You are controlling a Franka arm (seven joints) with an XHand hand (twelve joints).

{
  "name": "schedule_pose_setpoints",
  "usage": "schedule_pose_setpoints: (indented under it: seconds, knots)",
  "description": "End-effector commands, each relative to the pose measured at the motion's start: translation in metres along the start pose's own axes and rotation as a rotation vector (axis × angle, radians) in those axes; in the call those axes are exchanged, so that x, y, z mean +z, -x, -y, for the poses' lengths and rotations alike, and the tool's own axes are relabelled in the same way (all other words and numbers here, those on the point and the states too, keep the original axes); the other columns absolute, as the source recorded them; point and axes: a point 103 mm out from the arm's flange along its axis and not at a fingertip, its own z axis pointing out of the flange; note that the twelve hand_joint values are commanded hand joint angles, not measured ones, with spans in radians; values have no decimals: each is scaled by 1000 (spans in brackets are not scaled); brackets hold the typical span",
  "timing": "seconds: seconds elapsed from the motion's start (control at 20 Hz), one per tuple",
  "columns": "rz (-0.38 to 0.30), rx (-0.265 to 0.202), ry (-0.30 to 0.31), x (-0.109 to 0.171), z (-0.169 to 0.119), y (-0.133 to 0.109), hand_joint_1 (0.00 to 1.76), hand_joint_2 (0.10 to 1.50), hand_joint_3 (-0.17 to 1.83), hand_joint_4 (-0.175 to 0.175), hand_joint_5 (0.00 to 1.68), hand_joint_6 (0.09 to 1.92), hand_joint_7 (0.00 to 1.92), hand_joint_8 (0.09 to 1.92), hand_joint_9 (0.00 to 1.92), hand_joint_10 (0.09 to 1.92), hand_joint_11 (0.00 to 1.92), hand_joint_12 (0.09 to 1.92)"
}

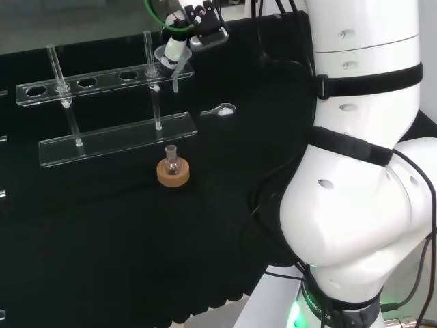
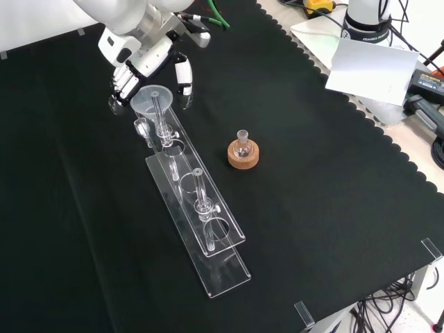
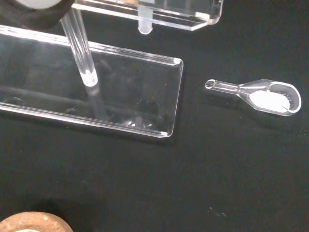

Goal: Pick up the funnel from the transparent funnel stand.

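My hand (image 2: pixel 142 66) at stand's (image 2: pixel 201 229) 11 o'clock end, fingers (image 2: pixel 123 83) curled around funnel (image 2: pixel 154 99), seated in its hole, ready to lift.

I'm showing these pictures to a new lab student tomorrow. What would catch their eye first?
Likely the black and white hand at the top left of the front view, its fingers around the clear funnel at the far end of the transparent funnel stand. Next, the cork ring with a small flask, alone on the black cloth to the stand's right. In the wrist view, a small glass scoop with white powder lies beside the stand's base.
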Motion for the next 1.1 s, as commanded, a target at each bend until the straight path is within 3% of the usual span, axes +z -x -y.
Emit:
schedule_pose_setpoints:
  seconds: [0.05,0.3,0.4,0.85,1.0,1.1]
  knots:
    - [-14,-9,-4,3,-1,18,714,674,290,-39,130,87,0,433,211,808,323,1416]
    - [3,4,-8,3,-4,0,720,665,317,-23,172,87,0,526,256,815,337,1412]
    - [-14,-9,-7,4,-4,17,722,663,328,-19,190,87,0,559,271,816,343,1410]
    - [16,-24,-17,4,-7,-1,727,651,372,-21,224,87,1,634,361,762,365,1399]
    - [28,-16,-3,4,-8,-1,725,658,401,-26,277,87,33,658,411,713,375,1389]
    - [39,-9,40,3,-7,0,729,671,424,-31,338,87,87,667,461,676,390,1375]
